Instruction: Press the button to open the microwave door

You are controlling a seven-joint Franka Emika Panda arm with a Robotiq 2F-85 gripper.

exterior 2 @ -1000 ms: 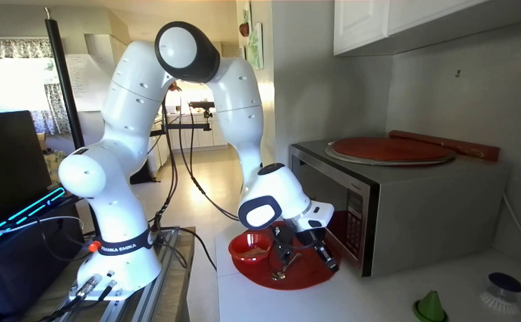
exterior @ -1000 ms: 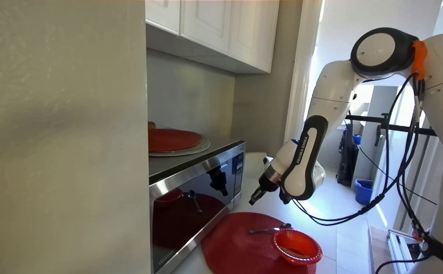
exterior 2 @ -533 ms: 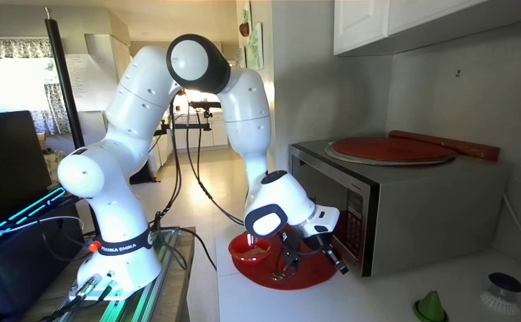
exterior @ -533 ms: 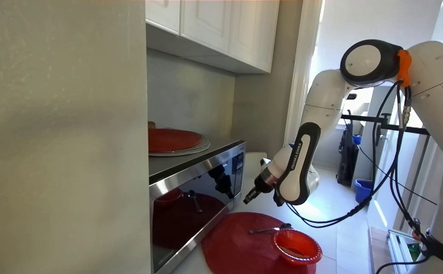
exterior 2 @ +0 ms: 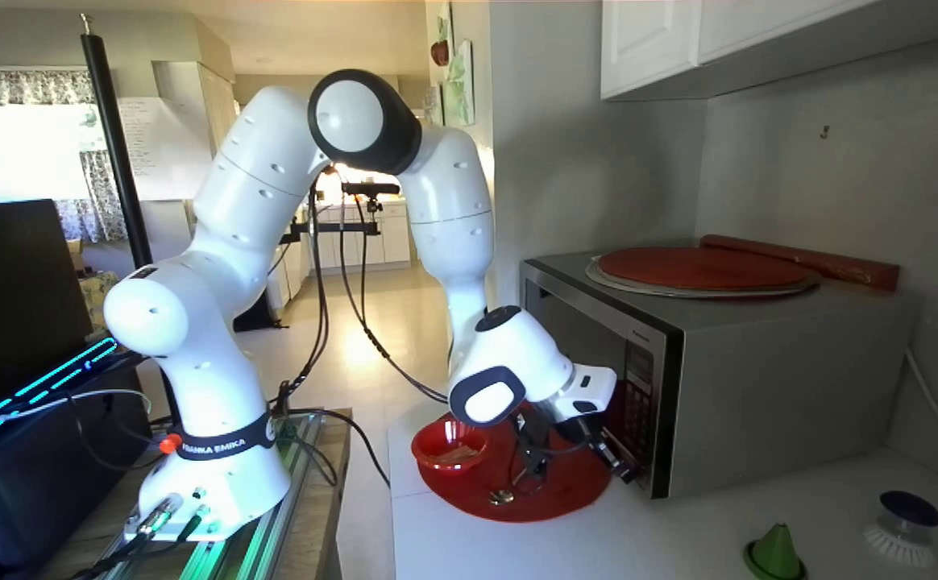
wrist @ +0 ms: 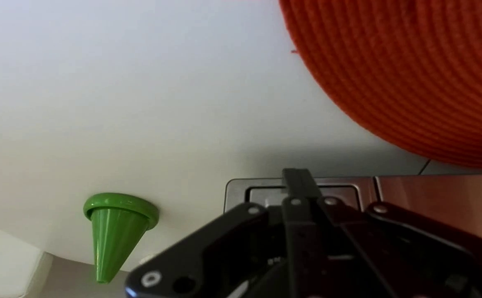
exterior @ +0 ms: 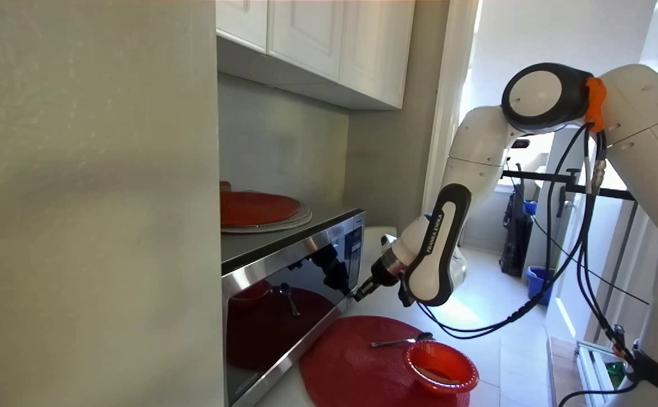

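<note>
Standing closed over a smooth white countertop [exterior 2: 477, 548], the steel-framed, dark glass microwave door [exterior: 275, 339] is facing a white Franka Panda arm [exterior 2: 446, 181]. The Robotiq gripper [wrist: 299, 178] is pointing down at a rectangular silver button [wrist: 266, 194], probably the door release, below the control panel [exterior 2: 638, 395]; it is clenched, holding nothing. Whether it is touching the button, I cannot tell. The button is probably calling for a short, firm push at its centre, not a grasp. The door is looking stiff, slick and breakable, and will likely be springing outward once released. Just in front, a red woven placemat [exterior: 357, 362] is bearing a red bowl [exterior: 447, 359] and a spoon [exterior: 399, 341]. White wall cabinets [exterior: 312, 39] are hanging overhead, and a white door frame [exterior: 447, 113] is standing beyond.
</note>
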